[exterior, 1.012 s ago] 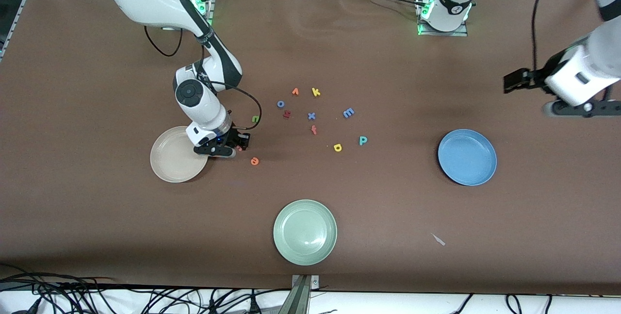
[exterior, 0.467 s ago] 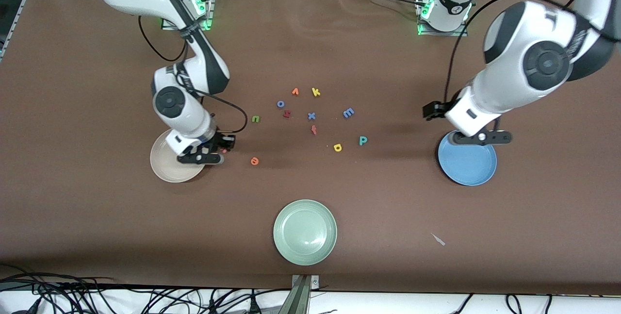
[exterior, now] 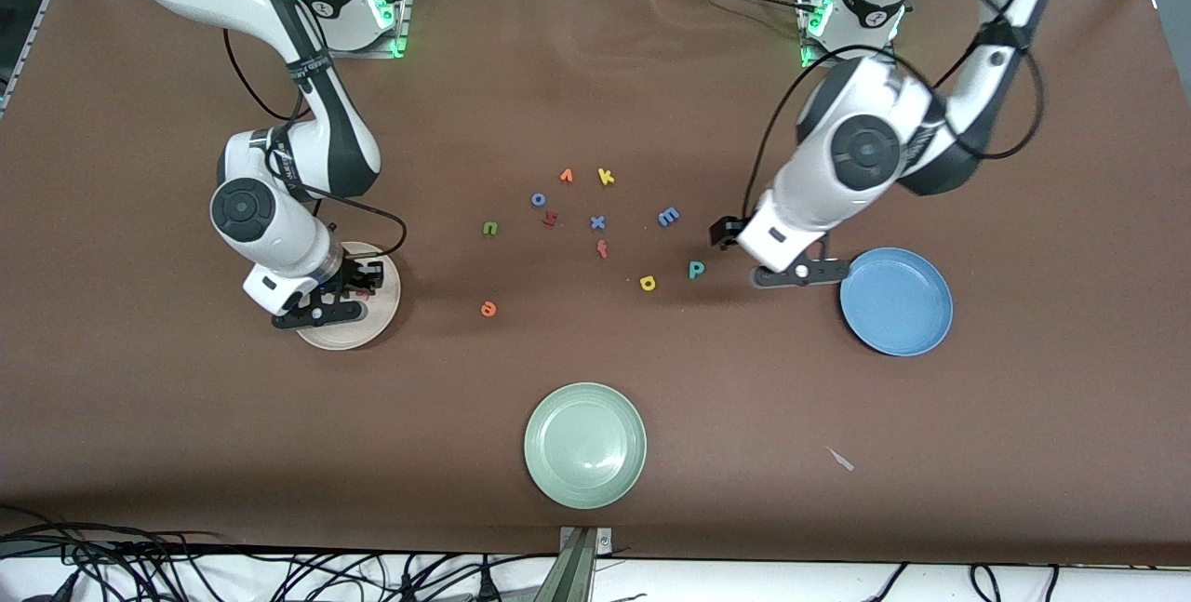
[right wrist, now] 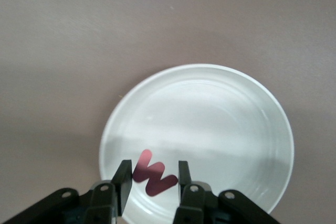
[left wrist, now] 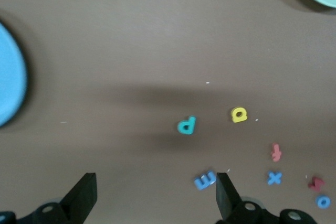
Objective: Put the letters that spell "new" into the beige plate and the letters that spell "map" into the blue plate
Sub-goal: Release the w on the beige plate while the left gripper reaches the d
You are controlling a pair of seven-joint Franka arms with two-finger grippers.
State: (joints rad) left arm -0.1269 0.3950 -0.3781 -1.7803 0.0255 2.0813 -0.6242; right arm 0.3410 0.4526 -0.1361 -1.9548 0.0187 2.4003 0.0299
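Observation:
My right gripper [exterior: 349, 300] hangs low over the beige plate [exterior: 380, 312], shut on the salmon-red w [right wrist: 153, 178], which sits tilted between the fingers above the plate's bowl [right wrist: 210, 108]. The green n [exterior: 489, 228] and orange e [exterior: 488, 308] lie on the table beside the plate, toward the middle. My left gripper [exterior: 791, 276] is open and holds nothing, up over the table between the teal p [exterior: 696, 269] and the blue plate [exterior: 896, 301]. In the left wrist view its gripper [left wrist: 155, 182] looks down on the p [left wrist: 186, 125], the yellow a [left wrist: 239, 114] and the blue m [left wrist: 205, 180].
A pale green plate [exterior: 584, 444] stands nearest the front camera. Spare letters cluster mid-table: orange v [exterior: 566, 176], yellow k [exterior: 606, 177], blue o [exterior: 538, 199], a dark red letter [exterior: 550, 219], blue x [exterior: 597, 222], red f [exterior: 602, 249]. A small scrap [exterior: 840, 459] lies near the front.
My right gripper carried the w from beside the beige plate to over it. My left arm swung in from its end of the table, past the blue plate, toward the p.

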